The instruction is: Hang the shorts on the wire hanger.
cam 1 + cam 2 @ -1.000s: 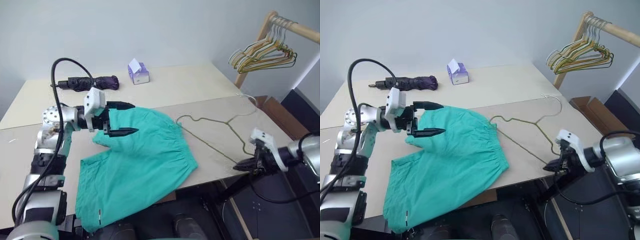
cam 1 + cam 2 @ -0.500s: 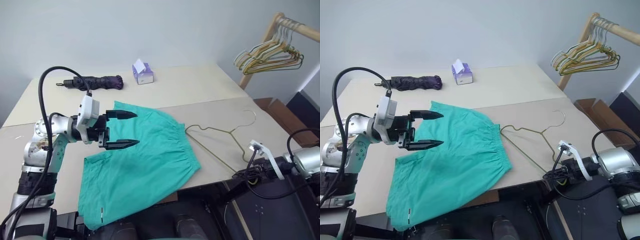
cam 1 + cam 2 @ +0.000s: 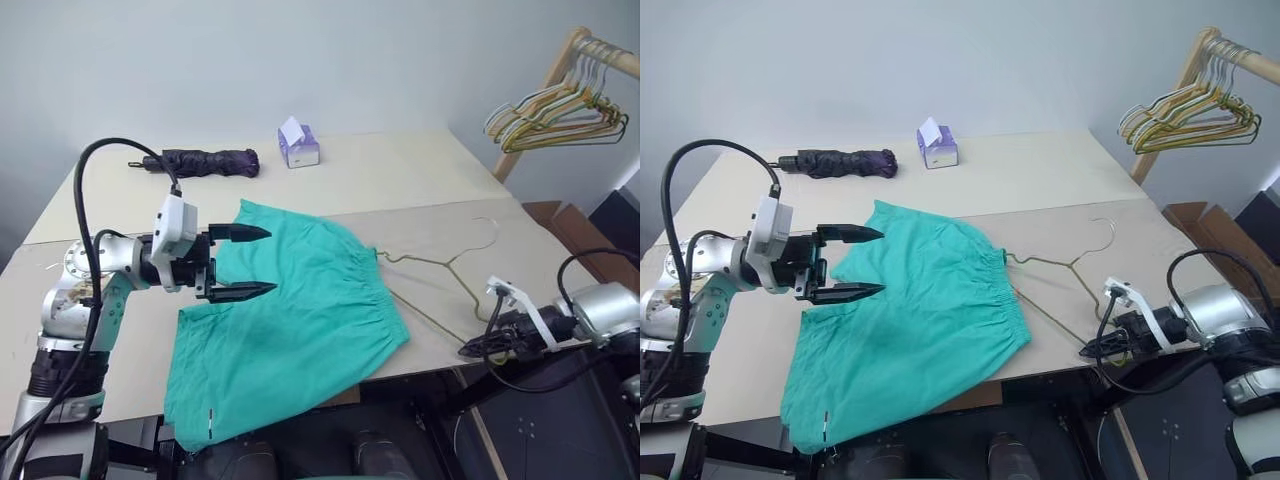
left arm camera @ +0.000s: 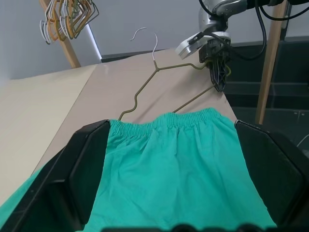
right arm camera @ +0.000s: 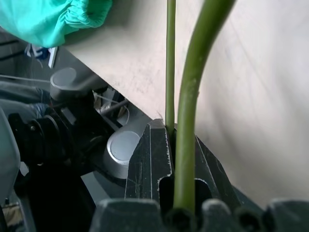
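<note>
Nearest you, at the table's (image 3: 420,180) front right corner, your right gripper (image 3: 1102,345) is clamped tight on the wire hanger (image 3: 445,270) at its lower end, the wire running up between the jaws in the right wrist view. So the hanger is in hand, but it lies flat on the tabletop, its hook pointing toward the far right edge. The shorts (image 3: 300,320) are spread flat beside it, waistband facing the hanger and covering one end of the wire, one leg drooping over the front edge. Your left gripper (image 3: 245,262) hovers over their far leg, fingers spread wide and holding nothing. Judging from this, you have the hanger grasped; picking up the shorts and draping them on the wire remain. Farther back lie an umbrella (image 3: 205,161) and tissue box (image 3: 299,146), untouched.
</note>
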Robot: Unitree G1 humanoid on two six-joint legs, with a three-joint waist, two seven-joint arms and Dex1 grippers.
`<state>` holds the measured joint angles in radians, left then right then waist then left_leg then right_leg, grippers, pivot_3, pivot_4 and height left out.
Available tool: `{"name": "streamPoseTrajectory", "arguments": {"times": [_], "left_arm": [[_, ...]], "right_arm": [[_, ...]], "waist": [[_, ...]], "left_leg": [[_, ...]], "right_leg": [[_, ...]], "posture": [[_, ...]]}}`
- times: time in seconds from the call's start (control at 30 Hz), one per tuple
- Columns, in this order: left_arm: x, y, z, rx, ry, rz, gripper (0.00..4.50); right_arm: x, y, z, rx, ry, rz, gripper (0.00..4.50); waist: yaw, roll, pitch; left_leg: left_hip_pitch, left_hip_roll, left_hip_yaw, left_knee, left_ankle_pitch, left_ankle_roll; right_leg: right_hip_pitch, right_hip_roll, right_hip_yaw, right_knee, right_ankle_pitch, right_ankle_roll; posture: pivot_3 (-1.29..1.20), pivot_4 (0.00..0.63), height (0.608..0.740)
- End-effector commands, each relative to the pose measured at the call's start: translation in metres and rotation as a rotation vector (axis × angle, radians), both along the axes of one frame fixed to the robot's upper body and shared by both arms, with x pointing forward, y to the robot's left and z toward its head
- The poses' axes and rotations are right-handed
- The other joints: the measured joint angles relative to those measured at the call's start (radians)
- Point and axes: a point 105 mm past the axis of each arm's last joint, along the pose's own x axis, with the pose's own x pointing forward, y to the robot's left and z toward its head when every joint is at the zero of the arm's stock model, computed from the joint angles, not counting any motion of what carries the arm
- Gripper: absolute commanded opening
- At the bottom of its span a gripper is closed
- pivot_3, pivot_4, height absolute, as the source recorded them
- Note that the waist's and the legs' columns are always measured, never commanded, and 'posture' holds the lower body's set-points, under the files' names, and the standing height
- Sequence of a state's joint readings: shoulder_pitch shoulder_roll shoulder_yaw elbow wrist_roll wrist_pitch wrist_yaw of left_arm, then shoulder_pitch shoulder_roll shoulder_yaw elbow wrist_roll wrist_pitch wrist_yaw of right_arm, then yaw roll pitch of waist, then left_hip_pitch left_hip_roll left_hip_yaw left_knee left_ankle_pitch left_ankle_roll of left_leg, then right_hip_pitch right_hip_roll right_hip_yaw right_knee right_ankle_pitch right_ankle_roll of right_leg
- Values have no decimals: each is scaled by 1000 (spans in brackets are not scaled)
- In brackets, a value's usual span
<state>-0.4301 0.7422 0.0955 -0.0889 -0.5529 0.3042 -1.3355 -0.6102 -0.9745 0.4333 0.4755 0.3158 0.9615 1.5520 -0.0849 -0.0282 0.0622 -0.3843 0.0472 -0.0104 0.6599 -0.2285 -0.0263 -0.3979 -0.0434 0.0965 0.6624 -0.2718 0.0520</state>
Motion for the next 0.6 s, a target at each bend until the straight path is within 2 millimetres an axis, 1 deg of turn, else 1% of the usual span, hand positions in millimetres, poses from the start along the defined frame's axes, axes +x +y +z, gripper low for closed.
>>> {"name": "streamPoseTrajectory", "arguments": {"times": [0.03,0.23,0.43,0.5,0.6], "left_arm": [[-2,2,11,3,-57,3,4470],[-3,5,12,12,-69,16,4470],[-3,6,12,18,-80,25,4470],[-2,6,13,18,-83,25,4470],[-2,5,13,23,-85,19,4470]], "right_arm": [[10,10,8,54,-14,49,0],[23,16,0,24,4,62,0],[36,20,-3,5,-14,75,0],[42,20,-1,7,-30,59,0],[47,19,6,27,-61,43,0]], "waist": [[1,0,0],[19,0,0],[32,0,0],[34,0,0],[43,1,0]], "left_leg": [[0,0,0,0,0,0],[0,0,0,0,0,0],[0,0,0,0,0,0],[0,0,1,0,0,0],[1,0,1,0,0,0]], "right_leg": [[0,0,0,0,0,0],[0,0,0,0,2,-3],[0,0,0,0,2,-4],[0,0,0,0,3,-5],[1,0,0,0,3,-6]], "posture": [[23,59,740],[52,55,740],[77,47,740],[79,45,740],[68,38,740]]}}
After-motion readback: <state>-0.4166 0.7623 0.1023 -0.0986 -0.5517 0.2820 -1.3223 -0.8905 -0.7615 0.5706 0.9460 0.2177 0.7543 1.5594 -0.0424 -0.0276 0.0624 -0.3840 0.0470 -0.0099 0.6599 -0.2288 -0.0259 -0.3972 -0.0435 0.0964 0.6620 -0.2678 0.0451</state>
